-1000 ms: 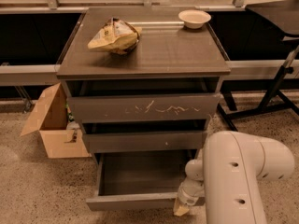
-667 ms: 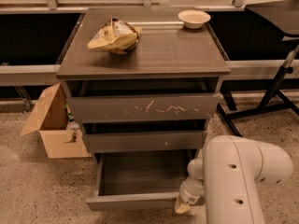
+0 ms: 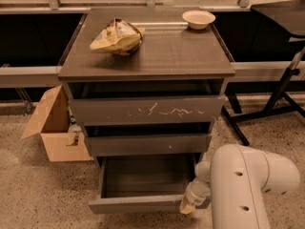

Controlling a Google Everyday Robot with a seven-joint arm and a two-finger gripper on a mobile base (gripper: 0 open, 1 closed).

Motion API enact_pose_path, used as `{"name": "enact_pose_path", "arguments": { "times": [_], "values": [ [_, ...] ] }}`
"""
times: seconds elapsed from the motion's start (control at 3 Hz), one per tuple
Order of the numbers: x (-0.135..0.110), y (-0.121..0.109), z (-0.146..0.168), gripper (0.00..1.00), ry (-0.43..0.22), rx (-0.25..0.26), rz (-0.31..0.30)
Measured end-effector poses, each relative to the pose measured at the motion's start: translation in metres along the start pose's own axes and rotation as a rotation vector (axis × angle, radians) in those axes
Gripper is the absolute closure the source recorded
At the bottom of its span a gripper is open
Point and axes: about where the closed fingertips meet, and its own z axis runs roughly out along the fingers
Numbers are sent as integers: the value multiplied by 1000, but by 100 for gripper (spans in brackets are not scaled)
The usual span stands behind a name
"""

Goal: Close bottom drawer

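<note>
The bottom drawer (image 3: 136, 204) of the dark grey-brown cabinet (image 3: 147, 58) stands pulled out, its shallow box empty and its slim plain front facing me. The middle plain drawer front (image 3: 147, 144) and the taller white-scratched drawer front (image 3: 145, 110) sit above it, each slightly out. My gripper (image 3: 189, 205) is at the right end of the bottom drawer's front, at the end of my white arm (image 3: 248, 185), touching or very near the front's right corner.
An open cardboard box (image 3: 52, 125) stands on the floor left of the cabinet. A crumpled chip bag (image 3: 116, 36) and a white bowl (image 3: 198, 18) sit on the cabinet top. A black stand's legs (image 3: 276, 104) spread on the floor at right.
My arm has shifted slightly to the right and the gripper stays at the drawer front's right end. The bottom drawer looks about as far out as before.
</note>
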Motion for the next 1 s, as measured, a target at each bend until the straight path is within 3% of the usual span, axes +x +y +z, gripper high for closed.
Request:
{"name": "enact_pose_path", "arguments": {
  "times": [0.33, 0.67, 1.0],
  "values": [
    [0, 0, 0, 36, 0, 0, 0],
    [0, 0, 0, 5, 0, 0, 0],
    [1, -1, 1, 0, -2, 0, -5]
  ]
}}
